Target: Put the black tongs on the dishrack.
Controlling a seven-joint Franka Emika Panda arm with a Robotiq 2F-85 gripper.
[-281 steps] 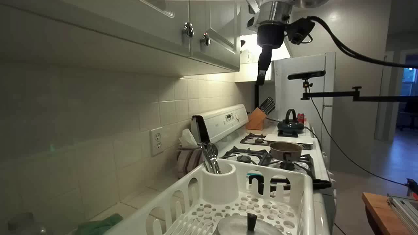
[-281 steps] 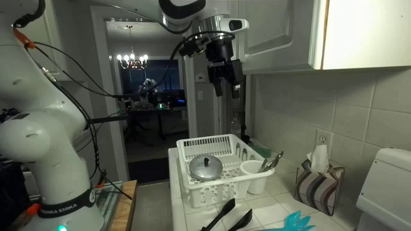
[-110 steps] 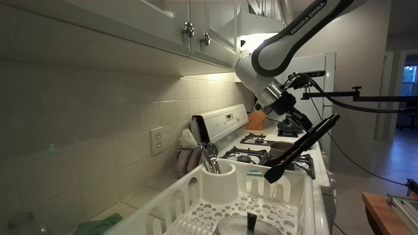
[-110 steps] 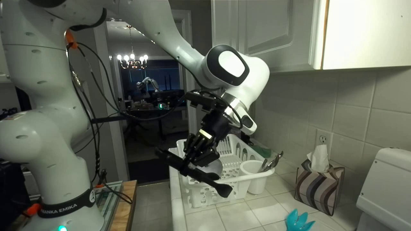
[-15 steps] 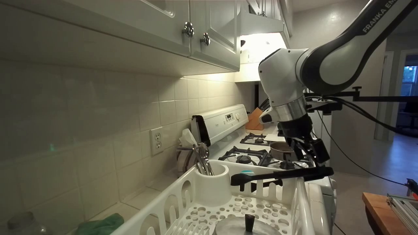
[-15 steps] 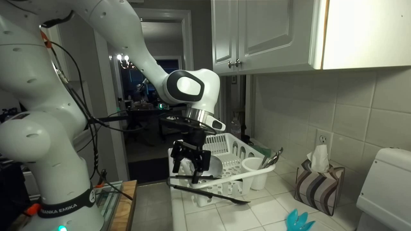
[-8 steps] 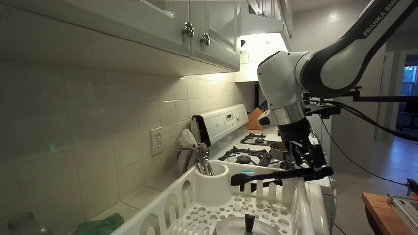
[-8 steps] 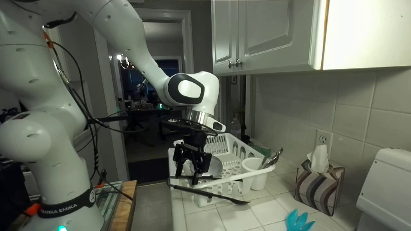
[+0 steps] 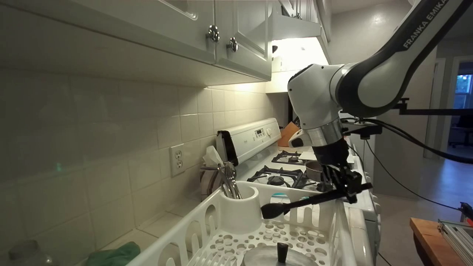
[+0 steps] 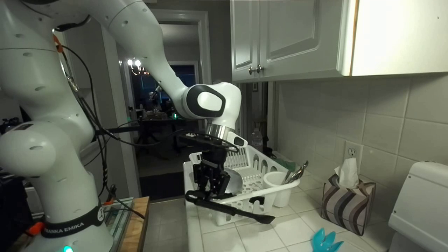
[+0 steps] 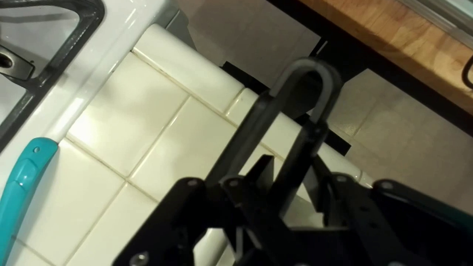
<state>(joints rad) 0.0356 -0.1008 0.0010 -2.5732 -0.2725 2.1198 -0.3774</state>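
Note:
The black tongs (image 9: 314,200) lie across the end wall of the white dishrack (image 10: 259,192), tilted with the heads lower. One arm runs over the rack's inside, its head (image 9: 272,210) showing there in an exterior view; the other arm (image 10: 241,212) passes outside the wall, above the counter tiles. My gripper (image 11: 292,162) is closed in on one arm of the tongs near the loop end (image 11: 308,68), which sticks out past the counter edge. That arm crosses slantwise between the finger pads (image 11: 314,181); motion blur and shadow hide part of the contact.
Inside the rack are a metal lid (image 9: 295,256) and a white cup (image 9: 242,212) of cutlery. A stove (image 9: 255,138) with a pot (image 9: 314,170) stands beyond. On the counter are a tissue box (image 10: 346,203) and a turquoise utensil (image 10: 325,241). Cabinets (image 10: 290,35) hang above.
My gripper has lowered a little and closed on a tongs arm. The tongs have tilted: their loop end is higher and the heads are lower than half a second ago.

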